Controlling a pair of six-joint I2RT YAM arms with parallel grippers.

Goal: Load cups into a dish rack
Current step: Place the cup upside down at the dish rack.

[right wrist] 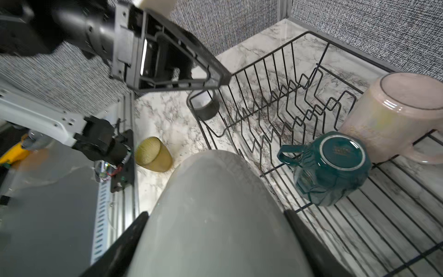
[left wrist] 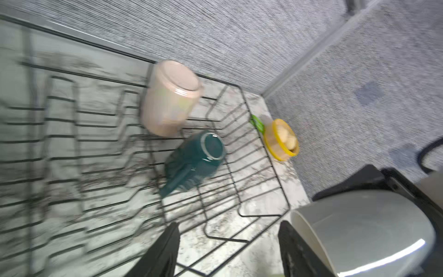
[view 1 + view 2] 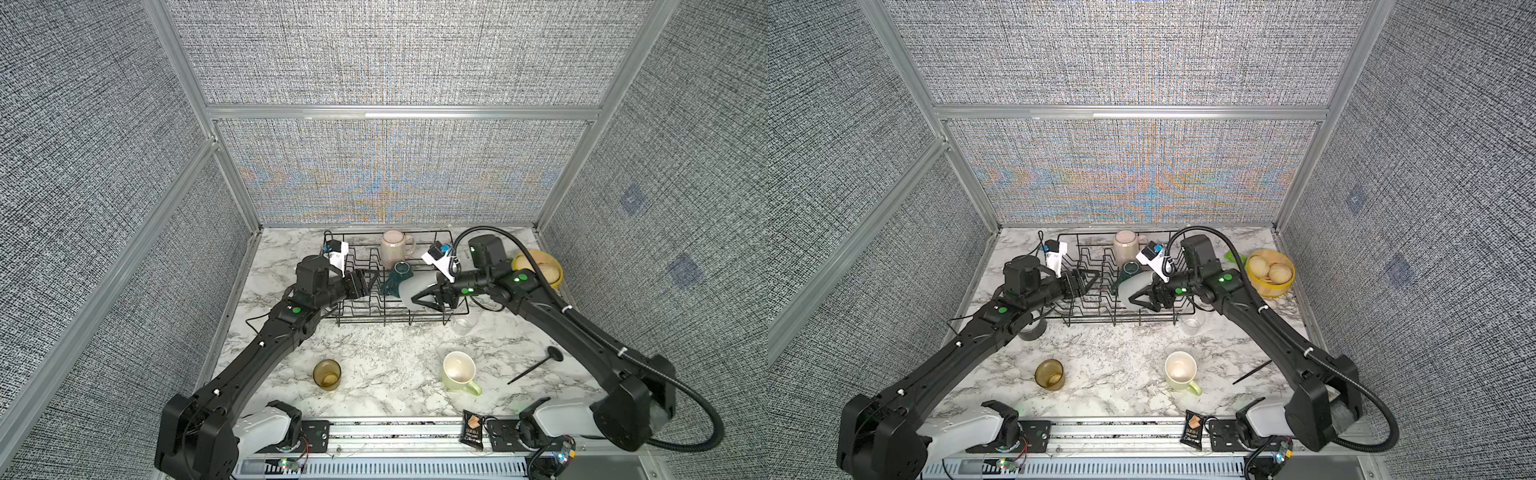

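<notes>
I'm pinching the grey mug [image 3: 409, 286] in the right end effector [image 1: 215, 214] over the dish rack [image 3: 361, 299], mid-frame; the left end effector [image 2: 229, 237] is standing spread, empty. Dropping it tilted risks striking the teal mug [image 3: 395, 282].

Dish rack [image 3: 365, 309] sits at the table's [image 3: 374, 374] back edge; tall mug [image 3: 392, 251] inside at the rear, squat mug [image 3: 400, 277] just before it, bowl [image 3: 1271, 289] off to the right.

The dish rack [image 3: 361, 270] is thin black wire with a matt coat. The pale pink mug [image 1: 388, 115] and dark teal mug [image 1: 335, 167] are glossy glazed ceramic. The grey mug [image 1: 215, 215] is smooth with a soft sheen. The amber tumbler [image 1: 153, 154] is finely textured glass. The table [image 3: 386, 365] has a smooth marble pattern, and the wall panels [image 3: 395, 54] are coarse woven cloth.
</notes>
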